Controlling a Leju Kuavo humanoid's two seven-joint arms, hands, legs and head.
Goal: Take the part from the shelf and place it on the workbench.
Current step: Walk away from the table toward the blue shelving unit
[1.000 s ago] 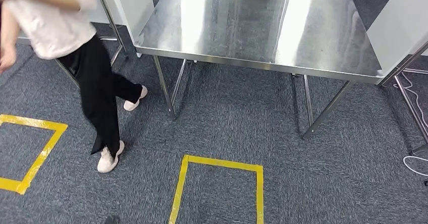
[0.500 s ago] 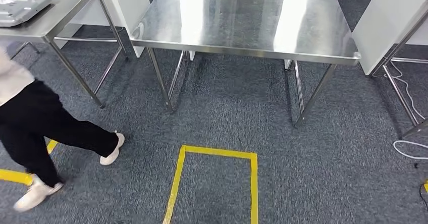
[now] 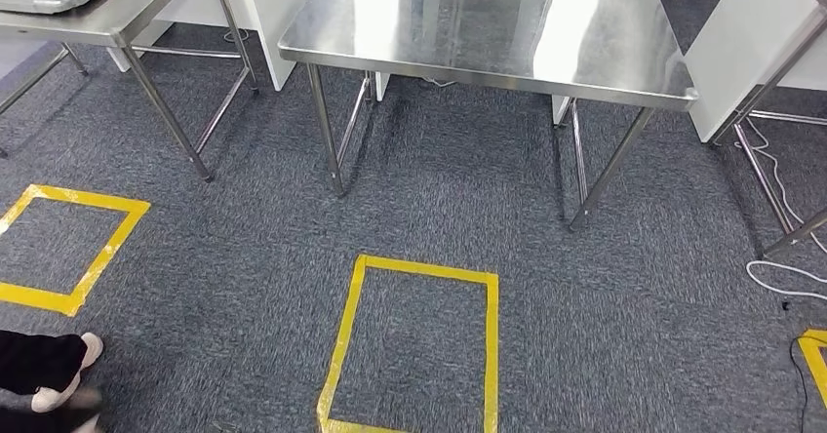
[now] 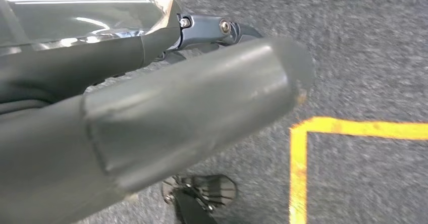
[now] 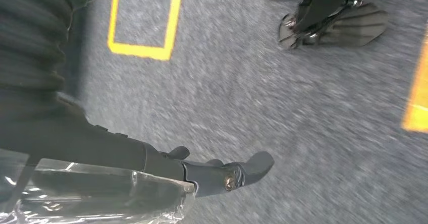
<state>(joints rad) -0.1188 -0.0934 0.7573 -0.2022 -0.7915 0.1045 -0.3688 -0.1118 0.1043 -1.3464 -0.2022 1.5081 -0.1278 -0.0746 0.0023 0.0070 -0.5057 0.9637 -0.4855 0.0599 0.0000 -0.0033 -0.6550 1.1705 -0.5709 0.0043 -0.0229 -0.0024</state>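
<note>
both hands (image 4: 151, 108) (image 5: 151, 168) hang over carpet (image 3: 439, 218), holding nothing.

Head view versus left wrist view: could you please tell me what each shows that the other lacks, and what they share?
Head view: the steel workbench, a side table and a person's shoe. Left wrist view: the left hand, partly wrapped in clear plastic. Both: grey carpet and yellow floor tape.
</note>
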